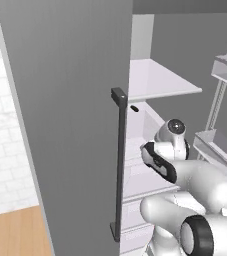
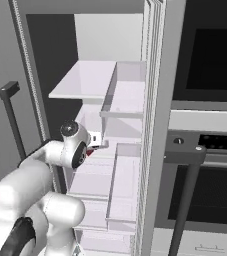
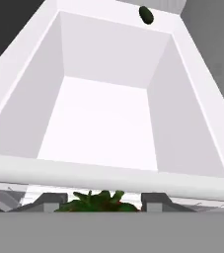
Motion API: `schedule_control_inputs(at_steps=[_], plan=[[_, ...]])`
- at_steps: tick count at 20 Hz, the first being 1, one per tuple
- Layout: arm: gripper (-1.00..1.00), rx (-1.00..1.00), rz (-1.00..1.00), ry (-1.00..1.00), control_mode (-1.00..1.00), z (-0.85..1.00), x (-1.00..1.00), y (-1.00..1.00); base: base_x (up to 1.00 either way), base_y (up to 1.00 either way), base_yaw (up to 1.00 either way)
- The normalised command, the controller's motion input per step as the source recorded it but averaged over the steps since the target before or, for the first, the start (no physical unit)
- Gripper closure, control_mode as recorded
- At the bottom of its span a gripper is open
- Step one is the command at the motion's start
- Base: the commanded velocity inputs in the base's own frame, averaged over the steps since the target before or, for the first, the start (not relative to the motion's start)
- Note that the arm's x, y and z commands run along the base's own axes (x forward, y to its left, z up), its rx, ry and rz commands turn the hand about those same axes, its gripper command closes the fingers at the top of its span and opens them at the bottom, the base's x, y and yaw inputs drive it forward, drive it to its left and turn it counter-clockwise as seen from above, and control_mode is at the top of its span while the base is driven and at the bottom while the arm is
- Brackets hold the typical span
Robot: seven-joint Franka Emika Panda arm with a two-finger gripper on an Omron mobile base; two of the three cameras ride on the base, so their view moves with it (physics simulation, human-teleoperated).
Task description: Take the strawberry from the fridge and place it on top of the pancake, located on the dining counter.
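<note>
While the grey fridge (image 1: 65, 125) door fills the left of the left base view, the arm reaches from the lower right toward the white shelves (image 1: 157, 82) at centre. Over in the right base view, a speck of red, the strawberry (image 2: 90, 152), shows at the left of centre beside the wrist. At the bottom of the hand view, the fingers (image 3: 155, 199) stand either side of the strawberry's green leaves, apparently clamped on it, below a white bin (image 3: 108, 173).
</note>
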Motion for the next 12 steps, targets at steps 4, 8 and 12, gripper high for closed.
schedule_control_inputs(at_steps=[4, 8, 12], plan=[[1.00, 0.00, 0.00, 0.00, -1.00, 0.96, -0.97, 0.12, 0.00, 0.00, 0.00], [1.00, 0.00, 0.00, 0.00, -1.00, 0.92, -0.95, 0.07, 0.00, 0.00, 0.00], [1.00, 0.00, 0.00, 0.00, -1.00, 0.90, -0.84, 0.00, 0.00, 0.00, 0.00]])
